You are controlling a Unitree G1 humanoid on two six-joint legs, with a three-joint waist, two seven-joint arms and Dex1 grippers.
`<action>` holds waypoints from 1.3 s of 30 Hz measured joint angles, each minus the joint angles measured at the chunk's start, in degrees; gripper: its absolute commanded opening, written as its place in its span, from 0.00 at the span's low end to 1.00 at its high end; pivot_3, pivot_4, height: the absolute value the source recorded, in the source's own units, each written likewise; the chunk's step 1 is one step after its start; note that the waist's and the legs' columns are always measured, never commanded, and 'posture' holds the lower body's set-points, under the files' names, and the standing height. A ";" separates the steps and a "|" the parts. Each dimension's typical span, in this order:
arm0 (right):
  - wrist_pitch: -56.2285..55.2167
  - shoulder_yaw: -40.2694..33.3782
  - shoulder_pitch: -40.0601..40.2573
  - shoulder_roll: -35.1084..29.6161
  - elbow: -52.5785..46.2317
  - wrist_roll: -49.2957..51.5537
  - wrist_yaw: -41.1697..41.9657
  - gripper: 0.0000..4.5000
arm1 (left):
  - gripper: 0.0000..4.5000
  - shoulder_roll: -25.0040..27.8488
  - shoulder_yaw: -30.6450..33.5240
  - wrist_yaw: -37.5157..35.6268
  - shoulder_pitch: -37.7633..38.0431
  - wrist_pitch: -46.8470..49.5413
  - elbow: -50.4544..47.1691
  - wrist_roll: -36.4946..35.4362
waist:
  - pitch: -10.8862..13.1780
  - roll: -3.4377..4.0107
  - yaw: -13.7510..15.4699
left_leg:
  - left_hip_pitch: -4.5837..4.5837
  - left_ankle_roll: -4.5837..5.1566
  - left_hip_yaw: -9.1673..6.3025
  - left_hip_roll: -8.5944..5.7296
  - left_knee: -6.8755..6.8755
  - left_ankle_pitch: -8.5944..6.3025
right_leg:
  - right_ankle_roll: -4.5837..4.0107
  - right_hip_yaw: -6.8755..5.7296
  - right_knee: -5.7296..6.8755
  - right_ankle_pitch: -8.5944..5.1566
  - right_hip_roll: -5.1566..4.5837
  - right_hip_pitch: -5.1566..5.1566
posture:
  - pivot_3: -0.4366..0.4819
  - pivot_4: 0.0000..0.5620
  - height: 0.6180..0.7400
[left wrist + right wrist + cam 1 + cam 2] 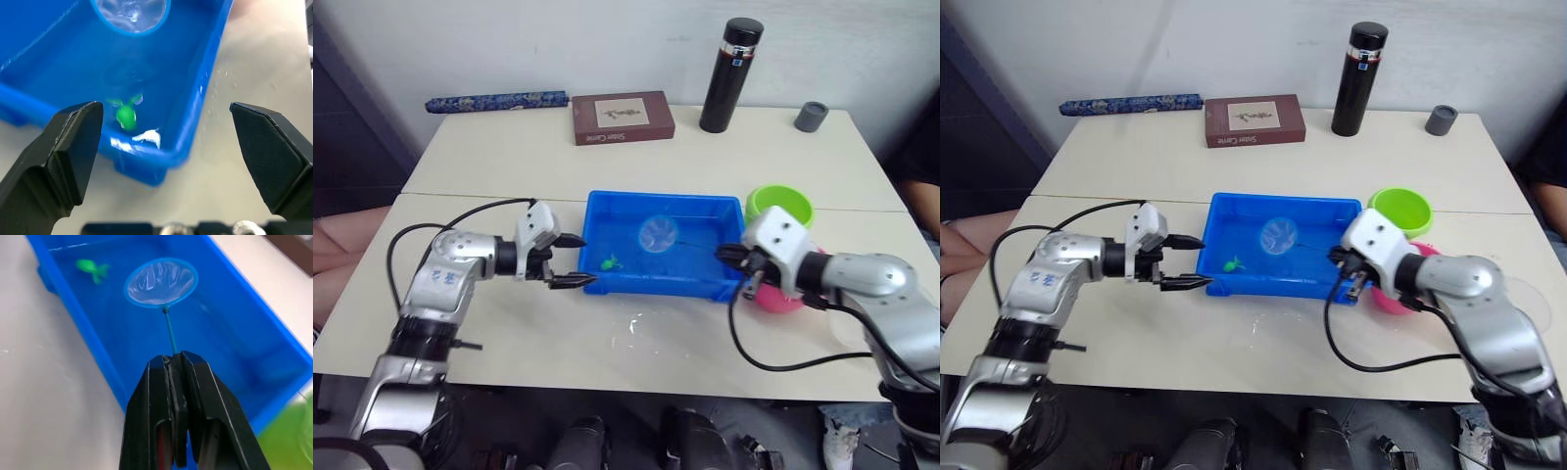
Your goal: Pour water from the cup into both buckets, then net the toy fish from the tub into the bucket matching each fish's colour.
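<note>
A: Right wrist view: what is the right gripper (176,360) doing?

B: Its two black fingers are pressed together on the thin handle of a small net (161,282), whose round hoop hangs over the middle of the blue tub (607,208).

A: And the fish?

B: One green fish (610,261) lies in the tub's lower left part, near the front wall. I see no more than that one.

A: The left gripper?

B: The left gripper (573,260) sits left of centre in the left eye view, fingers spread wide, one tip at the tub's front left corner. It holds nothing.

A: The buckets?

B: At the right of centre. The green bucket (781,204) stands just beside the tub's right end, and the pink bucket (775,297) is below it, mostly hidden behind the right arm.
</note>
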 measured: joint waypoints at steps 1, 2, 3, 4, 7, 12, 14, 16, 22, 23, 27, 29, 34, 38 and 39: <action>-0.03 1.81 -0.82 0.33 0.77 -0.32 -0.20 0.00 | 0.99 0.73 0.52 0.68 1.20 0.95 -1.94 -0.38 | 0.00 0.00 -0.05 | 0.00 -0.01 -0.01 0.02 0.00 0.00 | -0.01 0.00 -0.01 0.00 0.01 0.00 | 0.48 0.27 1.00; -0.14 3.18 -1.32 0.48 1.47 -0.57 -0.45 0.00 | 0.99 1.20 0.85 1.25 1.91 1.78 -3.19 -0.68 | 0.00 0.00 -0.01 | 0.00 -0.01 -0.02 0.00 0.00 0.00 | -0.01 -0.01 0.02 0.00 0.00 0.00 | 0.48 0.27 1.00; -0.28 4.47 -1.81 0.62 2.35 -0.90 -0.68 0.00 | 0.99 1.59 1.25 1.90 2.61 2.55 -4.62 -0.91 | 0.00 0.00 -0.03 | 0.00 -0.01 -0.01 0.00 0.01 0.00 | -0.01 -0.01 0.01 0.00 0.00 0.01 | 0.48 0.27 1.00; -0.47 5.33 -2.17 0.70 3.00 -1.23 -0.90 0.00 | 0.99 1.76 1.67 2.32 3.15 3.11 -5.57 -0.99 | 0.00 0.00 0.00 | 0.00 -0.01 0.00 0.00 0.01 0.00 | -0.01 -0.01 0.01 0.00 0.00 0.01 | 0.48 0.27 1.00; -2.49 8.53 -4.28 1.48 6.46 -2.98 -1.33 0.00 | 0.99 2.39 2.71 4.13 4.41 5.34 -8.69 -1.41 | 0.00 0.00 -0.18 | 0.00 -0.01 0.01 0.00 0.00 0.00 | -0.01 -0.01 0.02 0.00 0.01 -0.01 | 0.48 0.27 1.00; -6.52 13.23 -6.81 1.94 11.57 -5.58 -0.61 0.00 | 0.99 3.76 4.37 6.00 6.76 7.37 -11.81 -2.60 | 0.00 0.00 -0.22 | 0.01 -0.02 0.02 0.01 -0.02 0.00 | -0.02 -0.01 0.01 -0.01 0.03 -0.02 | 0.48 0.27 1.00; -7.54 14.14 -7.38 2.95 12.91 -5.84 0.08 0.00 | 0.99 4.37 5.12 6.53 7.97 7.87 -13.13 -3.06 | 0.00 -0.01 -0.26 | 0.01 -0.02 0.03 0.02 -0.02 -0.01 | -0.02 -0.01 0.01 -0.01 0.03 -0.02 | 0.48 0.27 1.00; -8.21 14.75 -8.22 4.42 13.97 -5.84 0.54 0.00 | 0.99 4.60 5.46 6.92 8.54 7.93 -13.57 -3.26 | 0.00 -0.01 -0.27 | 0.01 -0.03 0.02 0.03 -0.01 0.00 | -0.02 -0.02 0.01 -0.01 0.04 -0.01 | 0.48 0.27 1.00; -8.35 14.75 -9.86 7.85 16.35 -4.61 2.07 0.00 | 0.99 5.51 5.63 8.04 9.35 8.03 -14.83 -3.57 | 0.00 -0.01 -0.20 | 0.01 -0.03 0.01 0.02 -0.02 -0.01 | -0.02 -0.02 0.00 -0.01 0.04 -0.01 | 0.48 0.27 1.00; -7.67 14.46 -10.01 8.36 16.35 -3.89 2.32 0.00 | 0.99 5.50 5.62 8.22 9.33 8.03 -14.83 -3.60 | 0.00 -0.01 -0.22 | 0.01 -0.04 0.01 0.02 -0.02 -0.01 | -0.02 -0.03 0.00 -0.01 0.04 -0.01 | 0.48 0.27 1.00; -3.70 12.34 -10.34 9.07 16.18 0.02 3.43 0.00 | 0.99 5.43 5.52 8.56 8.57 7.84 -14.64 -3.62 | 0.00 -0.01 -0.18 | 0.01 -0.04 0.00 0.02 -0.02 -0.01 | -0.02 -0.03 0.00 -0.01 0.04 -0.01 | 0.48 0.27 1.00; -0.98 10.49 -10.33 9.10 15.72 2.35 3.61 0.00 | 0.99 5.10 5.46 8.59 7.29 7.67 -14.13 -3.65 | 0.00 -0.01 -0.13 | 0.01 -0.04 0.00 0.01 -0.02 -0.01 | -0.02 -0.03 0.00 -0.01 0.03 -0.01 | 0.48 0.27 1.00; 5.49 5.50 -10.11 8.50 12.72 7.08 3.14 0.00 | 0.99 2.56 4.88 8.28 4.22 7.09 -11.01 -4.63 | 0.00 -0.01 -0.14 | 0.00 -0.04 0.01 0.02 -0.03 -0.01 | -0.02 -0.04 0.00 -0.01 0.03 -0.02 | 0.48 0.27 1.00; 10.33 0.37 -9.23 7.83 9.84 10.54 1.42 0.00 | 0.99 0.28 3.92 7.70 0.77 6.44 -7.52 -5.21 | 0.01 -0.01 -0.04 | -0.01 -0.04 0.01 0.01 -0.03 -0.01 | -0.02 -0.04 0.00 -0.01 0.03 -0.02 | 0.48 0.27 1.00; 11.67 -1.29 -8.53 7.55 8.75 11.39 0.63 0.00 | 0.99 -0.58 3.57 7.49 -0.57 5.82 -6.02 -5.21 | 0.00 -0.01 0.07 | -0.02 -0.04 -0.01 0.01 -0.03 -0.01 | -0.02 -0.05 0.00 -0.01 0.03 -0.01 | 0.48 0.27 1.00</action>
